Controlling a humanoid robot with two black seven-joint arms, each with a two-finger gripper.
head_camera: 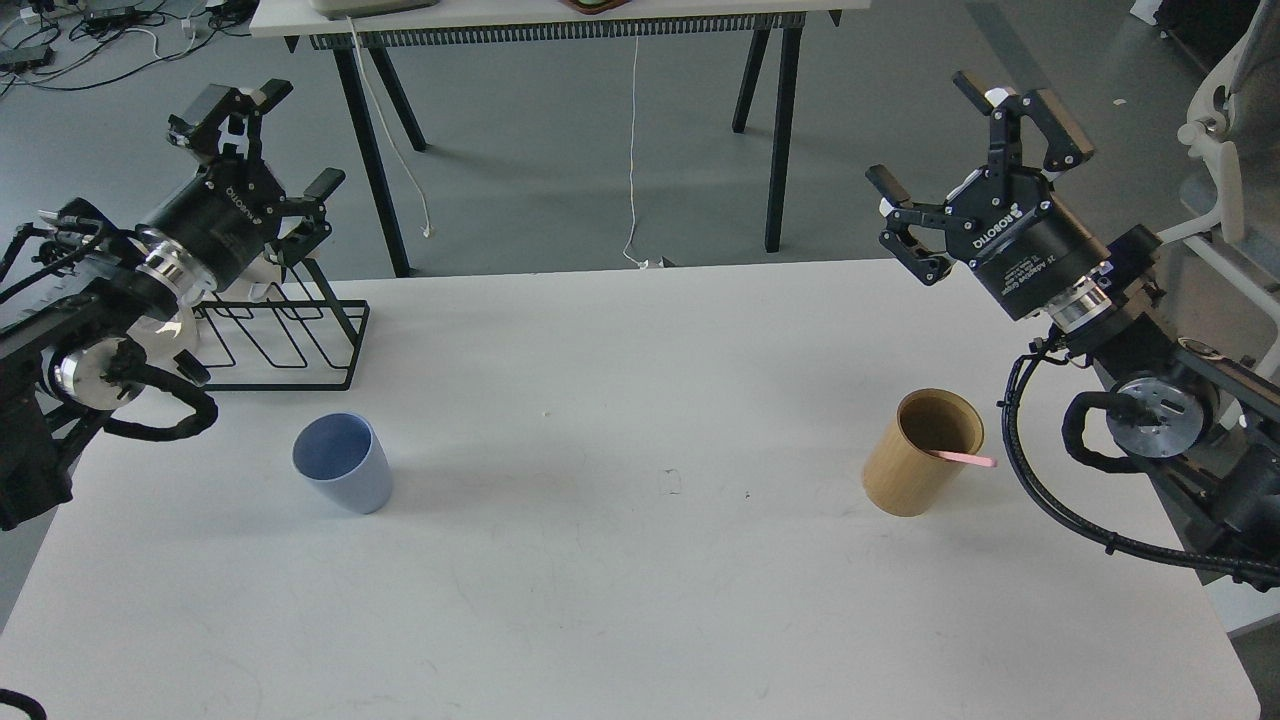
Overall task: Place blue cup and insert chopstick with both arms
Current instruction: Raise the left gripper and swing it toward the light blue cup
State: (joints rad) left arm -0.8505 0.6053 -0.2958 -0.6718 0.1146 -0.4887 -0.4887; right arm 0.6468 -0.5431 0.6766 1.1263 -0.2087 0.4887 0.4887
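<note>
The blue cup point(343, 462) stands upright on the left part of the white table point(620, 560), its mouth open toward me. The pink chopstick point(968, 459) leans inside a tan cylinder point(922, 452) on the right, its tip sticking out over the rim to the right. My left gripper point(272, 138) hangs high above the table's far left corner, open and empty, well behind the cup. My right gripper point(962, 150) is raised beyond the far right edge, open and empty, above and behind the tan cylinder.
A black wire rack point(290, 335) sits at the table's far left, just under my left gripper. Behind the table stands another table with black legs point(775, 140). A white chair point(1220, 170) is at the right edge.
</note>
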